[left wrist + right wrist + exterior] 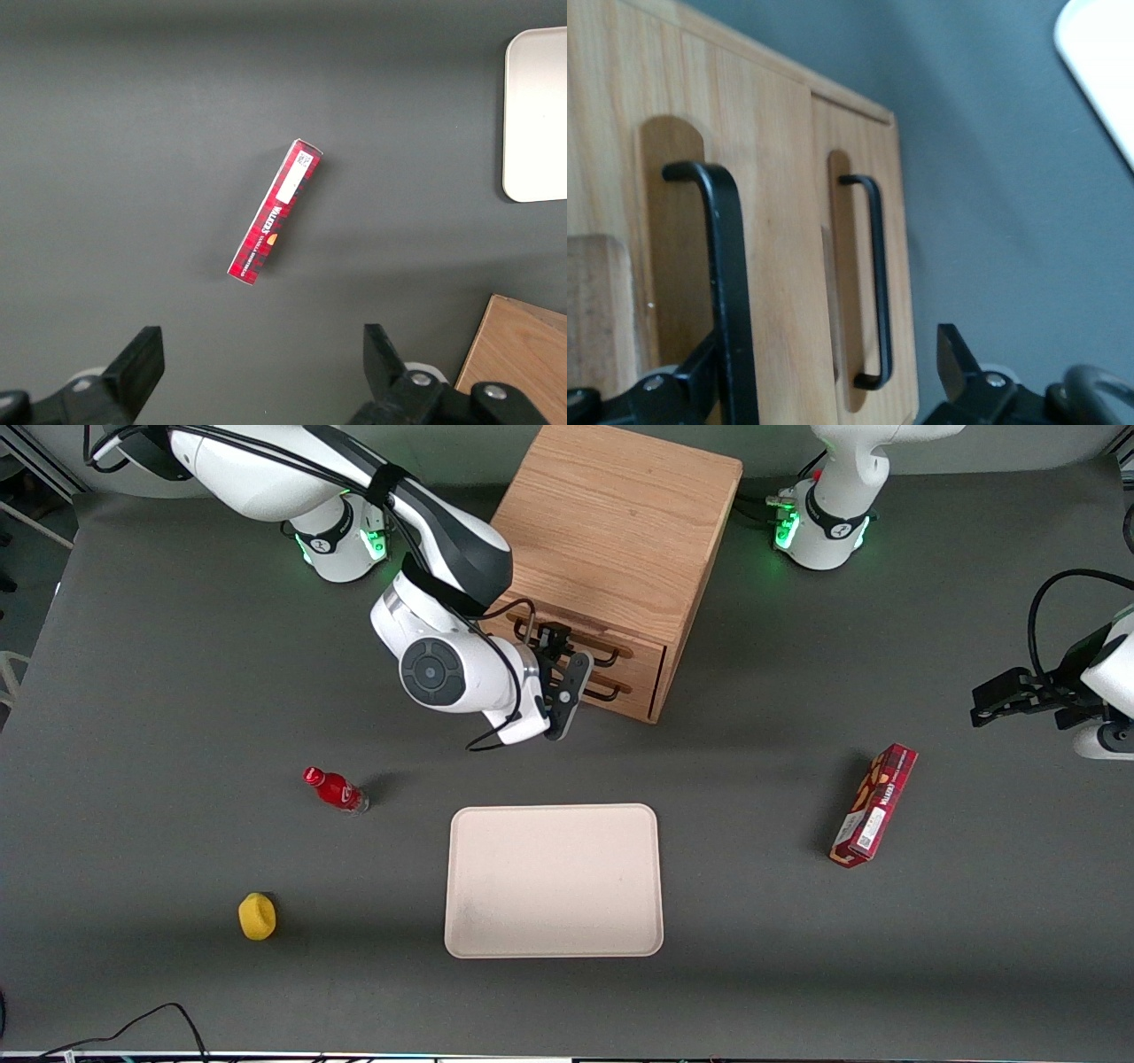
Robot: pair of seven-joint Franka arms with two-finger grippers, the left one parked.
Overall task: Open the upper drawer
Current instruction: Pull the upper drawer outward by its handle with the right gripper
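The oak cabinet (611,522) stands at the back of the table, farther from the front camera than the tray. Its upper drawer (640,646) has a thin black wire handle (605,658) and looks pushed in. The lower drawer (636,698) sits below it with the same kind of handle. My right gripper (563,662) is open, right in front of the drawer fronts. In the right wrist view the gripper (824,354) straddles the upper drawer's handle (728,283), which lies close against one finger (700,372). The lower handle (875,274) is farther off. Nothing is gripped.
A cream tray (554,881) lies nearer the front camera than the cabinet. A red bottle (337,790) and a yellow object (257,917) lie toward the working arm's end. A red box (874,806) lies toward the parked arm's end, also in the left wrist view (275,211).
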